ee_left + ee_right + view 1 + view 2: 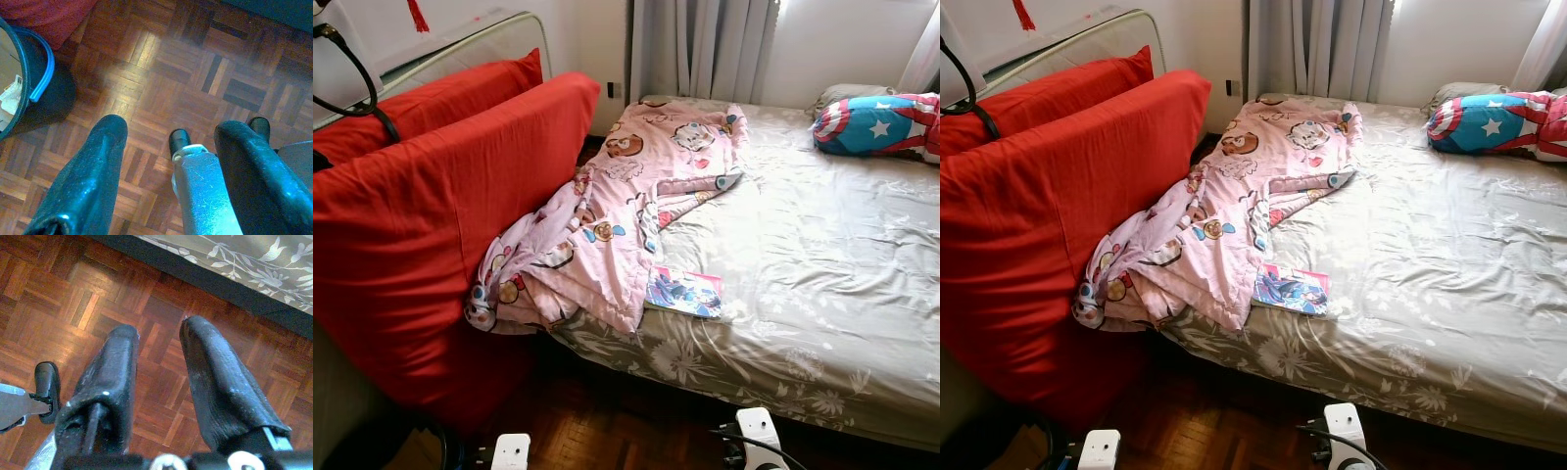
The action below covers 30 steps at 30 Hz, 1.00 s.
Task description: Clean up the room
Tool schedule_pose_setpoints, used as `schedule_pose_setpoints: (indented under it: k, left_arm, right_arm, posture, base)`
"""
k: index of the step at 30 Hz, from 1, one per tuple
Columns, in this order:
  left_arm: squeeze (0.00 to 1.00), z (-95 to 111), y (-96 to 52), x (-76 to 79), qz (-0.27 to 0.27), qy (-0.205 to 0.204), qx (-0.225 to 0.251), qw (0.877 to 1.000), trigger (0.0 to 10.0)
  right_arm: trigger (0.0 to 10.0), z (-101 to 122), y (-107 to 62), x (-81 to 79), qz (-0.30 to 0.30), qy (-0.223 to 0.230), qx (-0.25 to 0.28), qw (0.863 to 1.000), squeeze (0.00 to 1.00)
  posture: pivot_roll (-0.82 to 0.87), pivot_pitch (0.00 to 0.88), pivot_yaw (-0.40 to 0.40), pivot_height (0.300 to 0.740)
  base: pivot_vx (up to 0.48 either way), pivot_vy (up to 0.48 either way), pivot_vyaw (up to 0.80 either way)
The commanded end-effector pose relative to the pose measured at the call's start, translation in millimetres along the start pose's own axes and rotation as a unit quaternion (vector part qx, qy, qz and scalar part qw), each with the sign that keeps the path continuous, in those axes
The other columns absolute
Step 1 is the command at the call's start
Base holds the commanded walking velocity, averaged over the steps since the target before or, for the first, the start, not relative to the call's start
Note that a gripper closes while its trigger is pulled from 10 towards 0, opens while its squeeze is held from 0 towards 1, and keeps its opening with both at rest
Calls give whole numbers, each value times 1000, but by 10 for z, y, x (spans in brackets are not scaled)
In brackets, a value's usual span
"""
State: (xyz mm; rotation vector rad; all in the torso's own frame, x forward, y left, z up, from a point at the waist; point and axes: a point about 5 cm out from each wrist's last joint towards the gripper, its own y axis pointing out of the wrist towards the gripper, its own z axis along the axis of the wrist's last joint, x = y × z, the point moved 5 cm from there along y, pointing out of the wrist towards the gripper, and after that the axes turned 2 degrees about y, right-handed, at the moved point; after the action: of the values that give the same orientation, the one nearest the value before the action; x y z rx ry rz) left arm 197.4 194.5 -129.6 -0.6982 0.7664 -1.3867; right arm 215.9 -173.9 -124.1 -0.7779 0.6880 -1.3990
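Claws, left point(168, 147) and right point(159, 340), hang open over parquet floor point(58, 308) beside bed edge point(205, 281).

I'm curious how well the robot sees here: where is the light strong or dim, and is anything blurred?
Left eye view: daylight from the curtained window washes out the bed sheet; the floor under the bed edge lies in shadow. Left wrist view: a hazy glare patch on the parquet, and the near left gripper looks soft. Right wrist view: right gripper evenly lit.
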Motion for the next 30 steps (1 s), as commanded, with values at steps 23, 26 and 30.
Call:
schedule_pose_setpoints:
  k: [23, 26, 30]
  left_arm:
    - [0, 877, 99, -174, 5, -45, 64, 997, 10000]
    - [0, 910, 93, -179, 8, -54, 78, 995, 10000]
    - [0, 957, 83, -177, 6, -68, 98, 993, 10000]
  right_arm:
    - [10000, -187, -127, 506, 2, 77, -7, 997, 0]
    - [10000, -170, -128, 514, -2, 82, 1, 997, 0]
    - [10000, -113, -132, 530, -11, 108, 29, 994, 0]
  posture:
    - [-94, 0, -1, 740]
    - [-91, 0, 0, 740]
    - [-92, 0, 2, 740]
  base:
    - [263, 0, 0]
    - [0, 0, 0]
    - [0, 0, 0]
